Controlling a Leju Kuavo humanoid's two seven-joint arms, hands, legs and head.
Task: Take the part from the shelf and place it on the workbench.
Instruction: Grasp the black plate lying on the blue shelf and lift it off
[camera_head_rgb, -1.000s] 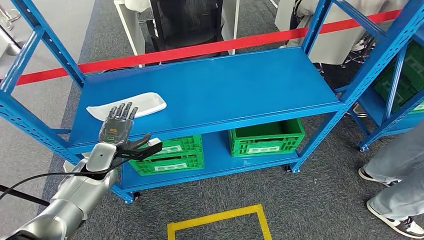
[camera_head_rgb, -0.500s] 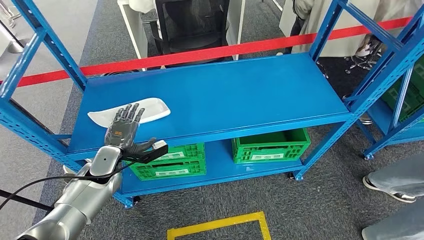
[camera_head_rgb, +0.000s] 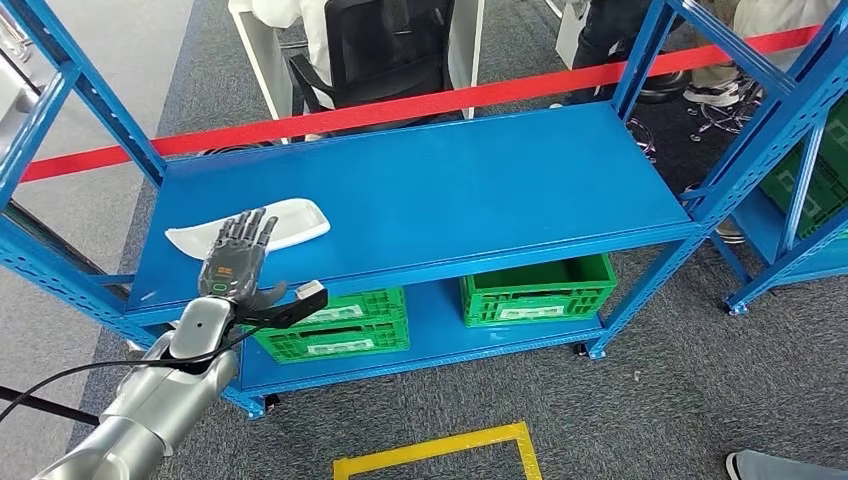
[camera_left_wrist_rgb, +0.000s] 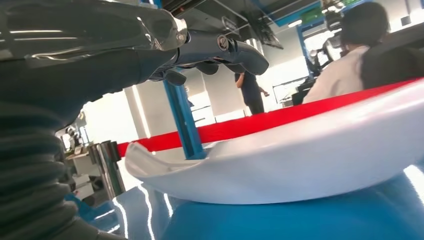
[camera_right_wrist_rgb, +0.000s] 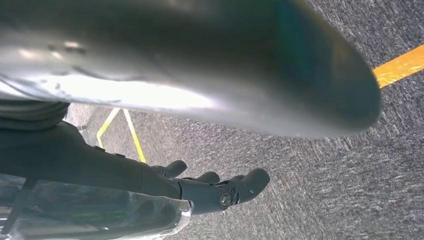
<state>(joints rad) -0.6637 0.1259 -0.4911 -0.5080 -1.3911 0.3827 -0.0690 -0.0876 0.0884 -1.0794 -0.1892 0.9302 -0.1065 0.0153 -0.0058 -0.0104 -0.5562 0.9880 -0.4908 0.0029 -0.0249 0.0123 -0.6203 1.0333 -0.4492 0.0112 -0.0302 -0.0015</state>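
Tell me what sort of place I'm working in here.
Probably an indoor robot test or workshop area: a blue steel shelf holding a white part, green crates beneath, red barrier tape behind, yellow floor marking on grey carpet. The left hand reaches toward the part.

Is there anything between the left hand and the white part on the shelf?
Nothing. In the head view the left hand, fingers spread, overlaps the near edge of the white part on the blue shelf. The left wrist view shows the part directly before the hand.
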